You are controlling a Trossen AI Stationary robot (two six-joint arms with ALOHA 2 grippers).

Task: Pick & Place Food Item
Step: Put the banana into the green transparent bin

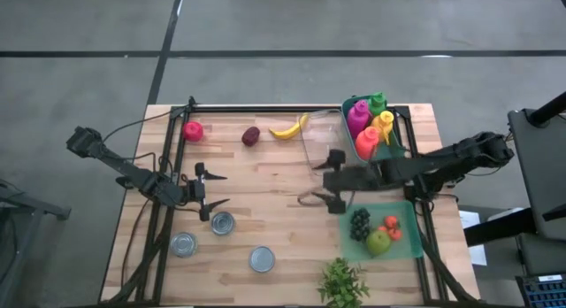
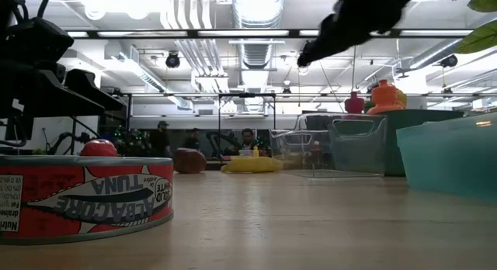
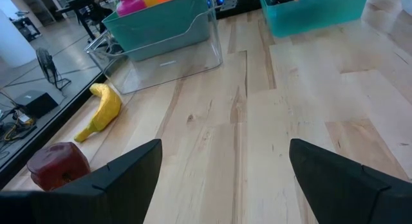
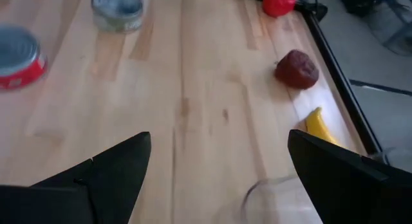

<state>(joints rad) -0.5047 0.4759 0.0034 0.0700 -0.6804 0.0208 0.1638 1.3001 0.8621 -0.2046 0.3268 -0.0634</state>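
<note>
**Both pincers empty, no food item taken up yet**

The right gripper (image 1: pixel 320 181) hangs over the middle of the table in the high view, its two dark fingers spread wide with nothing between them. Just above it in that frame stands the clear plastic bin (image 1: pixel 320 140), and beside that the teal bin (image 1: pixel 402 135) holding bright toy bottles. To its lower right lies the green tray (image 1: pixel 409 246) with grapes, an apple and small red fruit. The left gripper (image 1: pixel 215 194) waits at centre left, equally spread and empty, just above a round tin can (image 1: pixel 223 223).

The loose food lies along the upper edge: a yellow banana (image 1: pixel 287 128), a dark red plum-like fruit (image 1: pixel 251 135) and a red fruit (image 1: pixel 193 130) farther left. The task names no particular item, so the target is uncertain. The step looks like the approach. The next move would call for lowering an open pincer around one fruit, probably the banana or dark fruit nearest the right gripper.
</note>
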